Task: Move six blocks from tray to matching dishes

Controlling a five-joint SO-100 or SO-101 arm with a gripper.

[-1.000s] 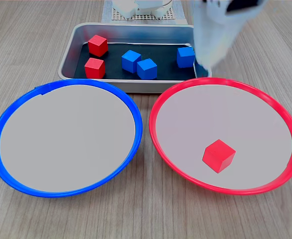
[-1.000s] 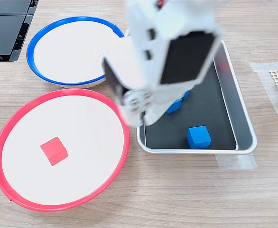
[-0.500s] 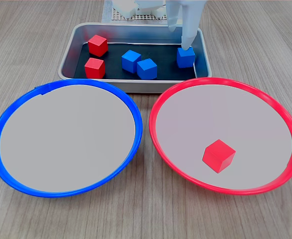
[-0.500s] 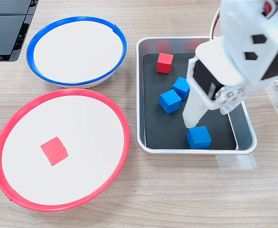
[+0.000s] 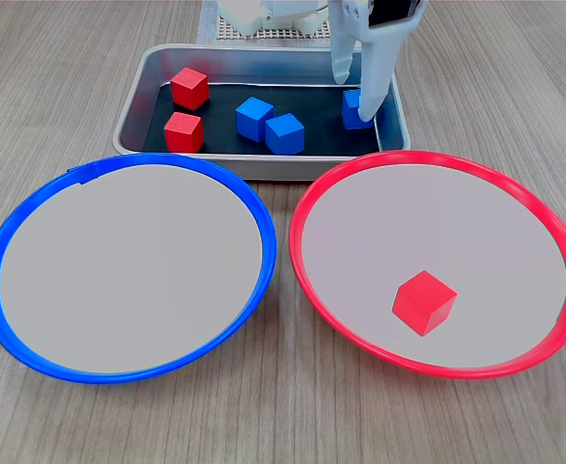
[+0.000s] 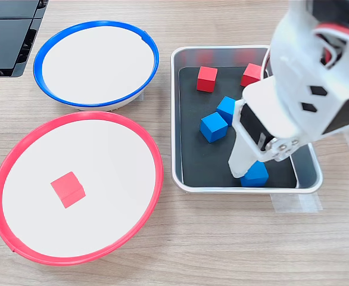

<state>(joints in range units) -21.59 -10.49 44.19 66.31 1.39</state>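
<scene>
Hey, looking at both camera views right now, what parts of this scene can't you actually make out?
- The gripper: whether its jaws are closed on the blue block is unclear; the arm covers the far side in the second exterior view.
- That block: mostly hidden behind the gripper in the first exterior view.
- The tray: its corner nearest the arm is covered in the second exterior view.
- The arm's base: cut off by both views' edges.

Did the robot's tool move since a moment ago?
Yes. In the first exterior view the tool has come down inside the tray, dropping from above the blue block to straddle it.
</scene>
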